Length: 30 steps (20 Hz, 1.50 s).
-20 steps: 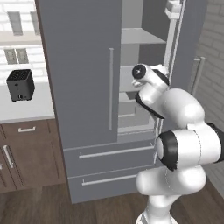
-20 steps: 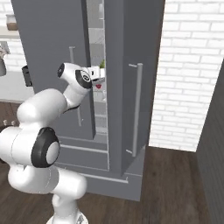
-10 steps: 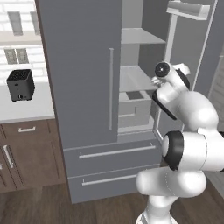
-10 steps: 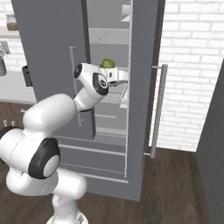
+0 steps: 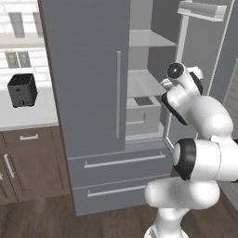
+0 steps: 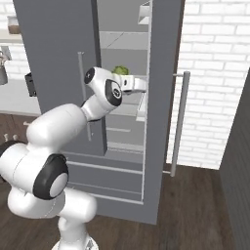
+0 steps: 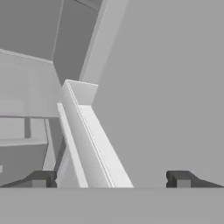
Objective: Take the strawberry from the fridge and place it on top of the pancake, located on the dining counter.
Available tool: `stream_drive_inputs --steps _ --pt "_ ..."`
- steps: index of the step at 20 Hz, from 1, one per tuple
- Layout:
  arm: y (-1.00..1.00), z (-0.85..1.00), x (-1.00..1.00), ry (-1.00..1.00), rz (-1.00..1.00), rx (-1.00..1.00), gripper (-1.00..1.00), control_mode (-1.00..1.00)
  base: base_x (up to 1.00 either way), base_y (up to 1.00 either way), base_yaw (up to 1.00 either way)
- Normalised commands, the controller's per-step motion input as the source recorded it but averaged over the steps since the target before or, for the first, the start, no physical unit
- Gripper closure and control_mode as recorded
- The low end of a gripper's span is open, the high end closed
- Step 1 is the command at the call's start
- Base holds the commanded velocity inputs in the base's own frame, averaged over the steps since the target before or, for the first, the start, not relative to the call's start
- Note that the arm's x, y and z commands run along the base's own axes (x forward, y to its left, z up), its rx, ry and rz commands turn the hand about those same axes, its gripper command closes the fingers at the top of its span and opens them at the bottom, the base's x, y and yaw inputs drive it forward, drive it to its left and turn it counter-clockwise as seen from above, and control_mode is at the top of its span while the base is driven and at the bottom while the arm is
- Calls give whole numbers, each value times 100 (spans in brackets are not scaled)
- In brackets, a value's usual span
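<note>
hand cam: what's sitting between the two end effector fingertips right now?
In the hand view, a pale fridge door shelf edge runs up between the fingertips, nearer the left one. No strawberry there.

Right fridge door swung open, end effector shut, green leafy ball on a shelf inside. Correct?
Not quite: the end effector is open. The hand view shows its two dark fingertips far apart, with nothing gripped between them. The rest holds: the right door of the fridge is swung open, and the right base view shows the green leafy ball on a shelf inside.
</note>
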Motion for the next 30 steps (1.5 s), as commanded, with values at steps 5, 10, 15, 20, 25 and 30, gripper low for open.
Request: stream_drive_inputs --steps 5,10,15,20,25,30 --pt "92 0 0 0 9 1 -100 -100 0 0 0" --pt "100 0 1 -1 11 1 -100 -100 0 0 0" --pt "99 -2 8 0 17 11 -100 -100 0 0 0" --pt "96 0 7 0 19 13 -100 -100 0 0 0" --pt "75 0 36 0 12 14 -100 -100 0 0 0" --pt "18 0 69 0 1 10 -100 -100 0 0 0"
